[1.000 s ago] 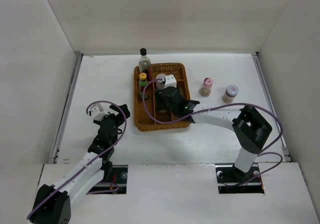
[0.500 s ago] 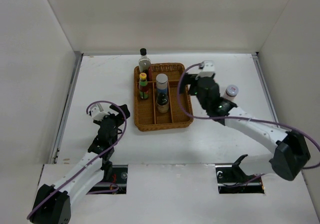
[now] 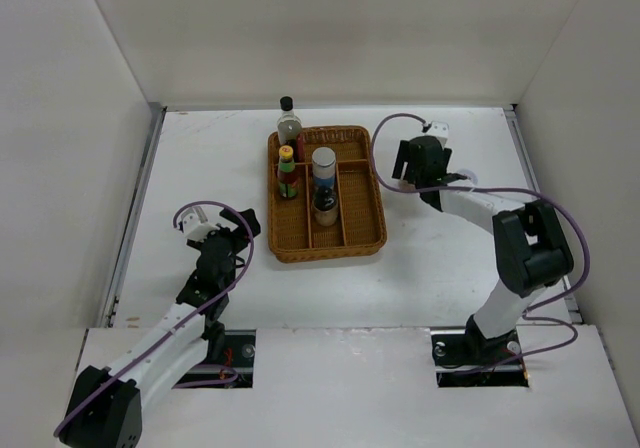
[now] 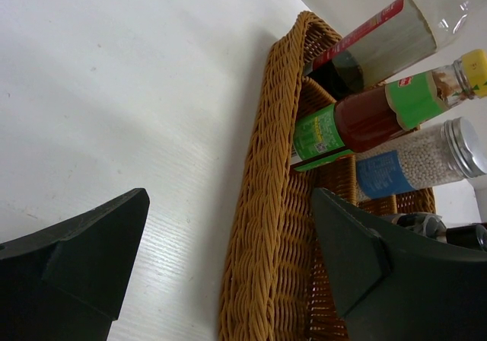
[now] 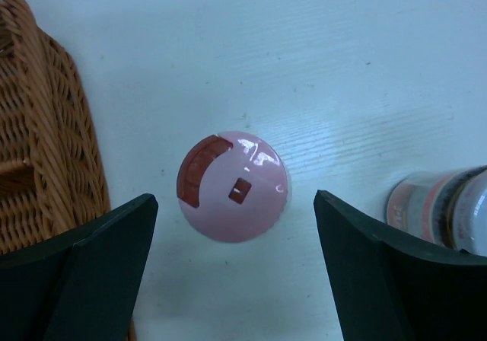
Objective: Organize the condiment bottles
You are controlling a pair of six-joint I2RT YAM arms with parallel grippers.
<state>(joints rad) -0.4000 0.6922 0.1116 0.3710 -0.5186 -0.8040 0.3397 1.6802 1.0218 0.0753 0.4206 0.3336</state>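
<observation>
Right wrist shows right claw [image 5: 232, 204] spread above pink-lidded jar [image 5: 232, 186].

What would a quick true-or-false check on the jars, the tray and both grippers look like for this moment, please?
1. The right gripper is open, with the pink-lidded jar showing between its fingers in the wrist view. True.
2. The pink-lidded jar stands inside the wicker tray. False: it stands on the table, beside the tray.
3. The left gripper is shut on the yellow-capped bottle. False: it is open and empty, and that bottle stands in the tray.
4. The lavender-lidded jar is on the table, outside the tray. True.
</observation>
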